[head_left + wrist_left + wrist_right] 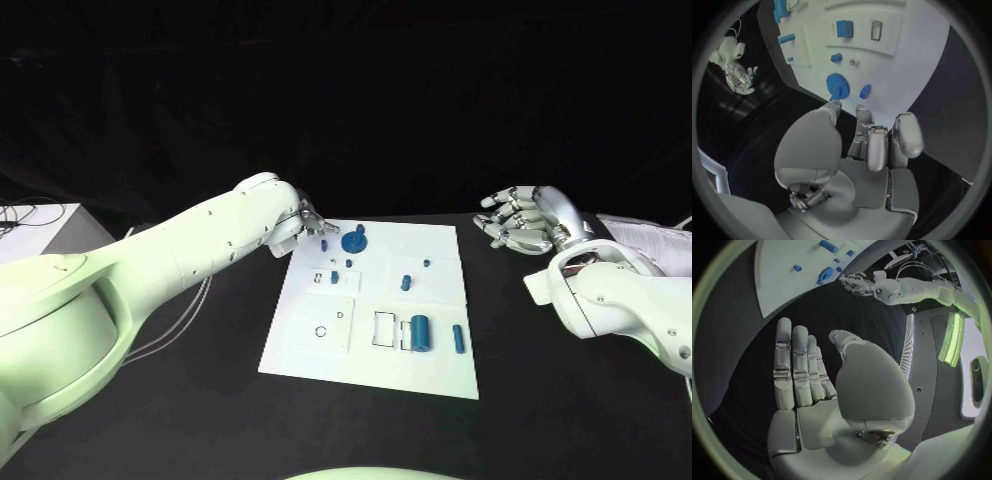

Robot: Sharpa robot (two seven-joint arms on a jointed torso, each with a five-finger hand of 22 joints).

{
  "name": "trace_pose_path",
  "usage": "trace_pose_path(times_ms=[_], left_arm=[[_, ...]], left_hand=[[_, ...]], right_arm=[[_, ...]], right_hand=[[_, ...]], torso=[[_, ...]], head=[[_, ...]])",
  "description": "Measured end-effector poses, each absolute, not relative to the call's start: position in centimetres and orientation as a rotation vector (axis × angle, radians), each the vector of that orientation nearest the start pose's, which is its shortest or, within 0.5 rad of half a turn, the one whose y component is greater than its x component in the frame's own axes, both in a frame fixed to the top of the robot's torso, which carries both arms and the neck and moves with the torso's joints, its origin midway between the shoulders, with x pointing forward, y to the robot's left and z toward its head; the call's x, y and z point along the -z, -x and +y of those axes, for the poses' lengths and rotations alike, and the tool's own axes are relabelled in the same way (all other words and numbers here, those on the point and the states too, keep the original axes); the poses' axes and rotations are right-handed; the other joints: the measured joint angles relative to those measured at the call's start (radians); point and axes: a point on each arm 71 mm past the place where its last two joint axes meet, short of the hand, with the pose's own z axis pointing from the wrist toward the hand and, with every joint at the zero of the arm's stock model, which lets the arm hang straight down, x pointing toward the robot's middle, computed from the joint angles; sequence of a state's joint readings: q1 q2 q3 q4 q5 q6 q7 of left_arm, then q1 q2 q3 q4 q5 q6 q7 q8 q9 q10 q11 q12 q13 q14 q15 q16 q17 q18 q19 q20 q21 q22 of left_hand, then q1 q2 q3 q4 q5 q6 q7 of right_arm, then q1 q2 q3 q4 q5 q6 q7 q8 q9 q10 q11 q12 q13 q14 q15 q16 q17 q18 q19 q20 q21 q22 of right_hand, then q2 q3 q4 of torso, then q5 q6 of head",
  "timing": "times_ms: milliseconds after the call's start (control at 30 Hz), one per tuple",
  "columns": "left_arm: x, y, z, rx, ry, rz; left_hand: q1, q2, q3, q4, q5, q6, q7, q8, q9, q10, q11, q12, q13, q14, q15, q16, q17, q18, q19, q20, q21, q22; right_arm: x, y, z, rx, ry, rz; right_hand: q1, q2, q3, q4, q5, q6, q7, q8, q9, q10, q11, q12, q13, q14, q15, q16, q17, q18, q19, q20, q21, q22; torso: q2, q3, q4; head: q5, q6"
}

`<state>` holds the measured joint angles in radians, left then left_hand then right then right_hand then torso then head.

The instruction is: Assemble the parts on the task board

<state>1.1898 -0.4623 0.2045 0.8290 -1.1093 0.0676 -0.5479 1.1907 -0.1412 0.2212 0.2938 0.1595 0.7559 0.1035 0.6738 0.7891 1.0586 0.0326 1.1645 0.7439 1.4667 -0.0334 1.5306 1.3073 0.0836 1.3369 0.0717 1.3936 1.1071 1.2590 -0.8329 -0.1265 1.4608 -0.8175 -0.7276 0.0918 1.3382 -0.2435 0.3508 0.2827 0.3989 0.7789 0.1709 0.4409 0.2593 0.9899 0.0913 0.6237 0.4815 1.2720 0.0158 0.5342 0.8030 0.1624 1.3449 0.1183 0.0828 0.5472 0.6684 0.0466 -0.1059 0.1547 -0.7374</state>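
The white task board (433, 375) lies in the middle of the black table. My left hand (307, 226) hovers at its far left corner, holding nothing. In the left wrist view, the left hand's fingertips (864, 112) stand just short of a round blue part (837, 85) and a small blue peg (865, 91). The round blue part (356, 241) sits at the board's far edge. A blue cylinder (420, 331) and a blue bar (457, 338) lie near the front right. My right hand (526, 225) is raised off the board's far right corner, fingers partly bent and empty.
Several small blue pieces (407, 283) stand in the board's middle rows, beside a white frame (384, 329) and a small ring (319, 331). A white box (43, 232) stands at the table's left edge, and a pale ribbed object (652, 235) at the right edge.
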Motion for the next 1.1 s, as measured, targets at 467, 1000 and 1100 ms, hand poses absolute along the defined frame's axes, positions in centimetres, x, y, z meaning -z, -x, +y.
trace_pose_path(times_ms=[467,1000,1100], left_arm=[[20.65,-59.99,24.27,0.236,0.636,2.106],[20.93,-59.94,24.40,0.223,0.626,2.128],[21.14,-59.90,24.34,0.217,0.621,2.135]], left_hand=[[-0.004,-0.004,0.000,0.000,0.000,0.000,0.000,0.000,-0.001,0.000,0.000,0.000,-0.008,0.000,0.000,0.000,0.000,0.000,0.000,0.000,0.000,-0.004],[0.013,-0.013,0.053,0.000,0.000,0.000,0.000,0.004,-0.010,0.000,0.000,0.000,-0.014,0.000,0.000,0.000,0.000,0.000,0.000,0.000,0.000,-0.005],[0.013,-0.013,0.058,0.003,0.000,0.000,0.000,0.004,-0.011,0.000,0.000,0.000,-0.014,0.000,0.000,0.000,0.000,0.000,0.000,0.000,0.000,-0.005]], right_arm=[[17.01,-50.30,-23.39,-0.839,-0.479,1.374],[16.97,-50.34,-23.37,-0.839,-0.477,1.373],[16.97,-50.34,-23.33,-0.840,-0.477,1.373]], right_hand=[[0.000,0.000,0.000,0.000,0.000,0.000,0.000,0.000,0.000,0.000,0.000,0.000,0.000,0.000,0.000,0.000,0.000,0.000,0.000,0.000,0.000,0.000],[0.000,0.000,0.000,0.000,0.000,0.000,0.000,0.000,0.000,0.000,0.000,0.000,-0.001,0.000,0.000,0.000,0.000,0.000,0.000,0.000,0.000,-0.002],[0.000,0.000,0.000,0.000,0.000,0.000,0.000,0.000,0.000,0.000,0.000,0.000,-0.001,0.000,0.000,0.000,0.000,0.000,0.000,0.000,0.000,-0.002]], torso=[[0.010,0.0001,0.0031],[0.012,0.0013,0.0031],[0.013,0.0014,0.0022]], head=[[-0.003,0.003],[-0.002,0.001],[-0.002,0.001]])
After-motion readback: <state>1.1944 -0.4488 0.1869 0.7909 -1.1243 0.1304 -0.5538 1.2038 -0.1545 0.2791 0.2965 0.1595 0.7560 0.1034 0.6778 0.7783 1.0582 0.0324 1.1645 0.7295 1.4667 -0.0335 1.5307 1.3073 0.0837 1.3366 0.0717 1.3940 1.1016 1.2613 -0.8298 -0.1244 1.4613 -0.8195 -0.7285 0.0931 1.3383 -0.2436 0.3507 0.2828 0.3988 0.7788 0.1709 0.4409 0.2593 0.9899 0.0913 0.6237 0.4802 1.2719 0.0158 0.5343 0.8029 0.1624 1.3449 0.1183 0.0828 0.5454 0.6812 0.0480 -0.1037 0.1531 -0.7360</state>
